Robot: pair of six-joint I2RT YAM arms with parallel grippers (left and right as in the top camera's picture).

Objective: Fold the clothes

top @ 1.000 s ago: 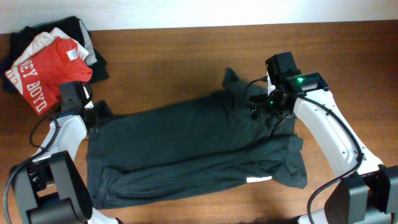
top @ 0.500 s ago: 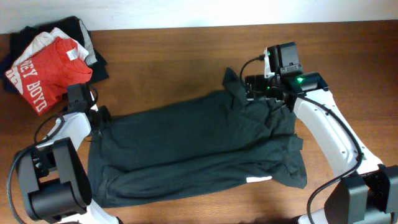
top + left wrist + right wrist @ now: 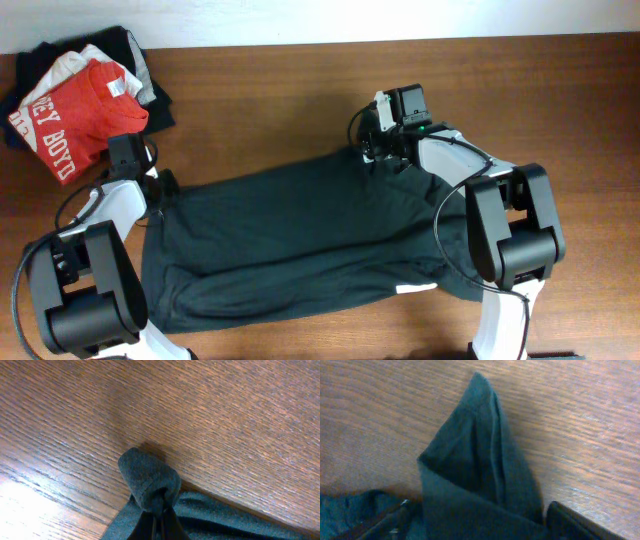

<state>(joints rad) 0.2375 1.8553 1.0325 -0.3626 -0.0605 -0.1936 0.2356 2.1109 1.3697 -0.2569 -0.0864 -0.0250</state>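
Charcoal T-shirt (image 3: pixel 300 240) between both grippers

My left gripper (image 3: pixel 159 522) is cut off by the frame's bottom edge. The gripper's own body partly hides my right fingers (image 3: pixel 570 522).

A brown wood-grain worktop (image 3: pixel 270 100) is filling nearly the whole overhead view. A pale wall strip (image 3: pixel 300 20) is running along its far edge. Soft light is glaring off the grain in the left wrist view, brightening the wood at the lower left corner (image 3: pixel 30 505).
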